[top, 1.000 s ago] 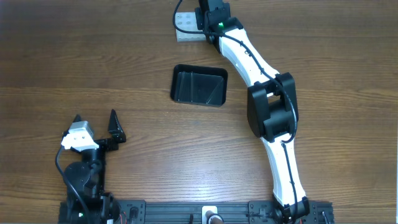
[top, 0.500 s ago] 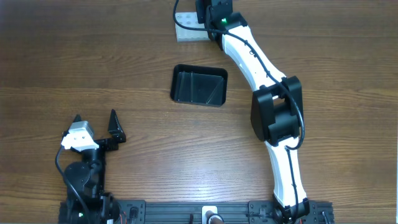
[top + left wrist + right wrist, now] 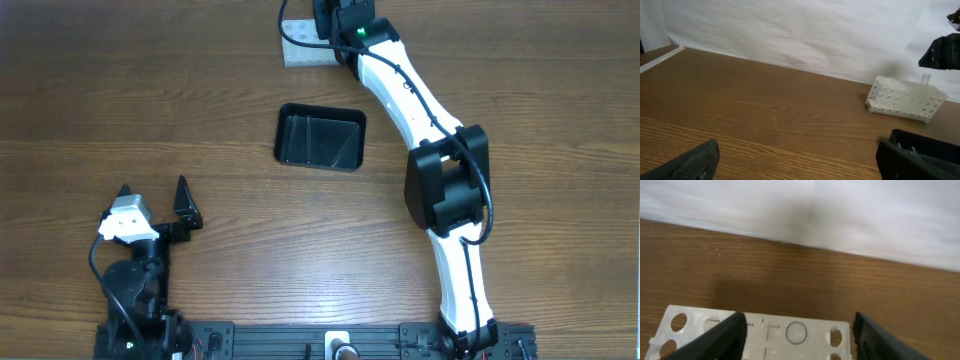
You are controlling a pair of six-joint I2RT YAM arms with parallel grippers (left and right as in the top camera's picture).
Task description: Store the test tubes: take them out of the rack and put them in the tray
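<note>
One test tube (image 3: 795, 332) stood in the white rack (image 3: 300, 52) at upper centre, below the open right claw (image 3: 799, 339); the left claw (image 3: 153, 190) rested open at lower left.

This looks like a robotics test station set up for lab work. A wood-grain desk (image 3: 150, 100) is backed by a plain white sheet (image 3: 790, 30). A left arm (image 3: 140, 270) and a right arm (image 3: 445, 190) stand on a black rail (image 3: 270, 335) at its edge. A white perforated test-tube rack (image 3: 905, 97) and a black tray (image 3: 320, 137) sit on it.
</note>
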